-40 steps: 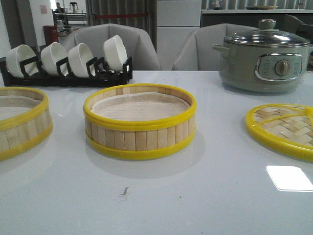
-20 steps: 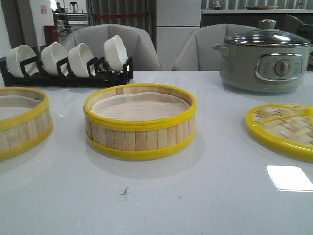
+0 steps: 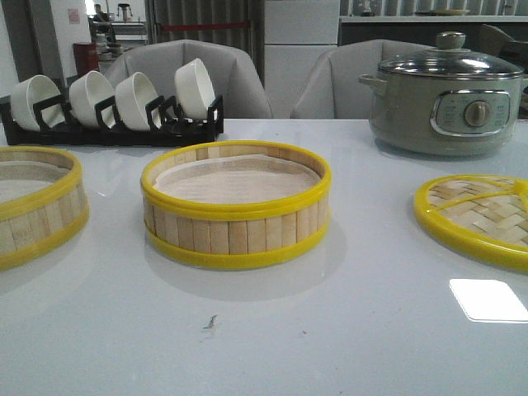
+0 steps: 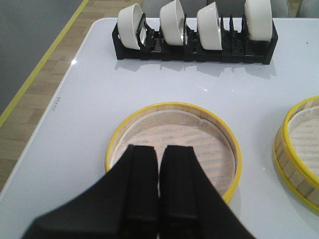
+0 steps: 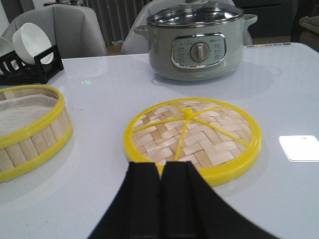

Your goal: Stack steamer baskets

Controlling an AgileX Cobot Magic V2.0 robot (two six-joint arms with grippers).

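**Nothing displaced since the earlier frames**

Front view: both steamer baskets sit apart on the white surface point(image 3: 346, 330), the central steamer basket point(image 3: 236, 205) and the left steamer basket point(image 3: 37, 205); neither arm appears. Wrist views add this: left gripper point(image 4: 159, 154) over the left basket, right gripper point(image 5: 160, 172) near the woven lid point(image 5: 192, 134), fingers apparently pressed together, empty. Bowl rack point(image 3: 111, 103) and electric pot point(image 3: 445, 95) stand behind.

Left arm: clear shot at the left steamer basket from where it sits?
Probably yes. The left pincer, shut and empty, hangs just above the left steamer basket, nothing between them. The middle basket stands apart to the side.
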